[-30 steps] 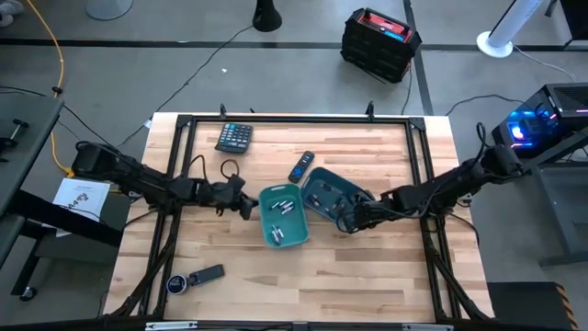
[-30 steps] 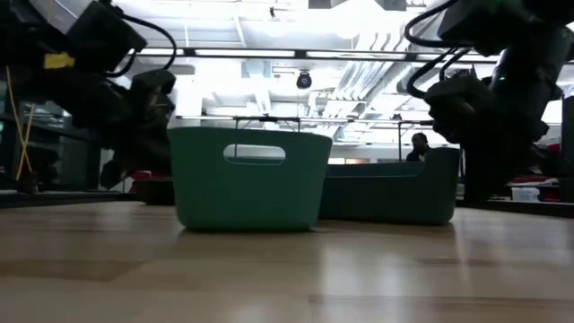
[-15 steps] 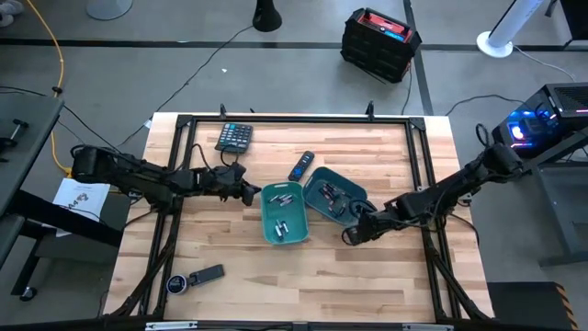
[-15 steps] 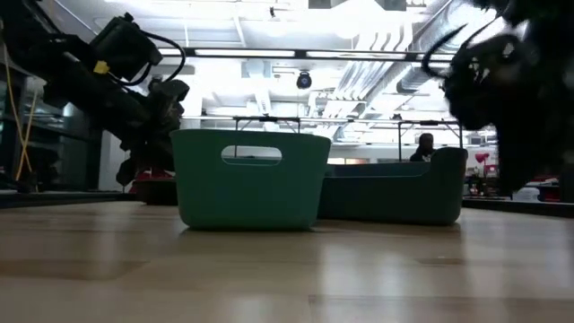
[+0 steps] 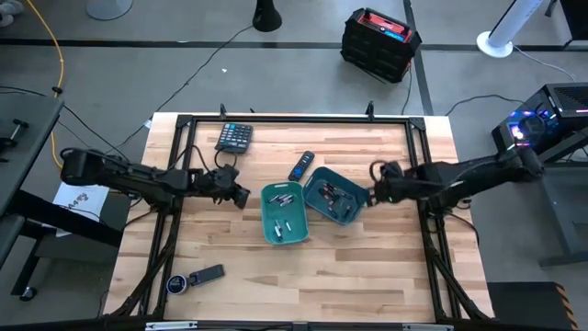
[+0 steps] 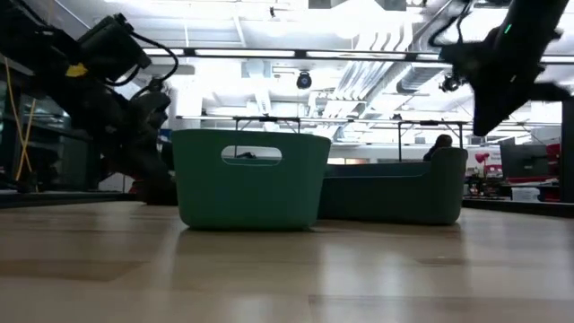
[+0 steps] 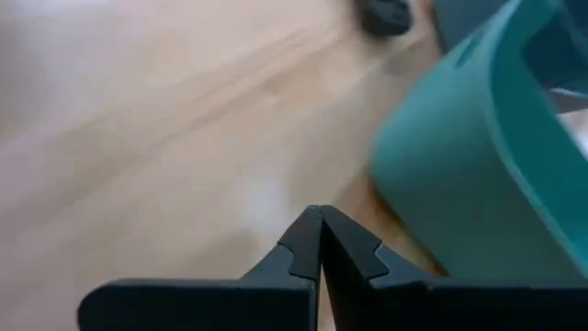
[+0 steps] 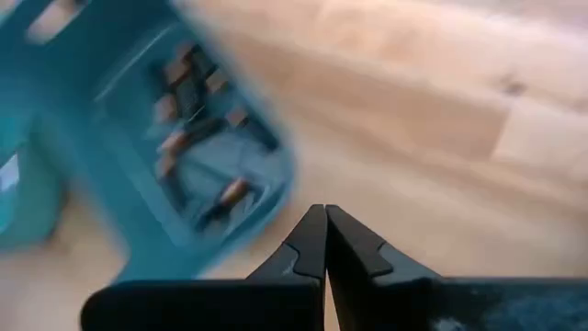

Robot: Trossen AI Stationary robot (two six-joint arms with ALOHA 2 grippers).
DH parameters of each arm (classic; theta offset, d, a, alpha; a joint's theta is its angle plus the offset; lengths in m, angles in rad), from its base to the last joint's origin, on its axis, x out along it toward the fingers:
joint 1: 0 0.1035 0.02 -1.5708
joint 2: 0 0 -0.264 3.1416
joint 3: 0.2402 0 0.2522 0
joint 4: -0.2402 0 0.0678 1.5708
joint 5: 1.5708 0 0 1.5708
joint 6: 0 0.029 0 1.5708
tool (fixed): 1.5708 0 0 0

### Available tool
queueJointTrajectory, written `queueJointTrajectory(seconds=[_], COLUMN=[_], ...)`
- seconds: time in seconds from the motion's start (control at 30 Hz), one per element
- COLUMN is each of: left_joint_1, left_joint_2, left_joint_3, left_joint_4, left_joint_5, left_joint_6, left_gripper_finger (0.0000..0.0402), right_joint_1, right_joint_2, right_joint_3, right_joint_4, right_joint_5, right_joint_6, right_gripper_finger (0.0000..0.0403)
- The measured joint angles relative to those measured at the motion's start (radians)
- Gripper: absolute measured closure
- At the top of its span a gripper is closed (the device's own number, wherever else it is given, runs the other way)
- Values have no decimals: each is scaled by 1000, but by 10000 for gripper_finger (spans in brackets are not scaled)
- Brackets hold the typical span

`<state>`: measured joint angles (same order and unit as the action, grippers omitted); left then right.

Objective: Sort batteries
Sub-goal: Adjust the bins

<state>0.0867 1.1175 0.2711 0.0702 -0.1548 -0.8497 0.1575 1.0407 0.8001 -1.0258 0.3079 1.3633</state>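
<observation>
Two teal bins stand side by side on the table: one (image 5: 285, 215) near the middle, the other (image 5: 333, 197) to its right. In the high view both hold several small dark and silvery batteries (image 5: 281, 203), (image 5: 331, 194). The right wrist view shows the right bin's batteries (image 8: 197, 101) lying on its floor. My left gripper (image 5: 241, 196) is shut and sits low, just left of the middle bin (image 7: 478, 175). My right gripper (image 5: 375, 193) is shut and raised, just right of the right bin (image 8: 184, 156). Neither touches a bin.
A black remote control (image 5: 301, 166) lies just beyond the bins and a dark calculator (image 5: 233, 137) lies toward the far left. A small dark device (image 5: 195, 278) lies near the near left corner. Bare wood spreads along the near side.
My right gripper has swung from the near side of the right bin up and toward the far right, ending raised beside that bin's right rim. My left gripper has drawn back a little toward the table's left. The bins have shifted slightly.
</observation>
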Motion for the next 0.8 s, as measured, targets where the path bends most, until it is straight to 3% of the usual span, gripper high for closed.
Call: queueJointTrajectory(seconds=[0.23, 0.4, 0.57, 0.8], left_joint_1=[-198, -329, -381, -380], left_joint_2=[7, 55, 139, 316], left_joint_3=[-30, -30, -31, -24], left_joint_4=[116, 119, 193, 470], left_joint_5=[-120, -231, -305, -322], left_joint_6=[-189, -326, -448, -457], left_gripper_finger=[401, 401, 401, 401], right_joint_1=[-282, -383, -378, -243], right_joint_2=[4, 45, 93, 131], right_joint_3=[-146, -185, -208, -210], right_joint_4=[319, 411, 427, 470], right_joint_5=[-84, -112, -164, -170], right_joint_6=[-244, -323, -327, -210], right_gripper_finger=[403, 403, 403, 403])
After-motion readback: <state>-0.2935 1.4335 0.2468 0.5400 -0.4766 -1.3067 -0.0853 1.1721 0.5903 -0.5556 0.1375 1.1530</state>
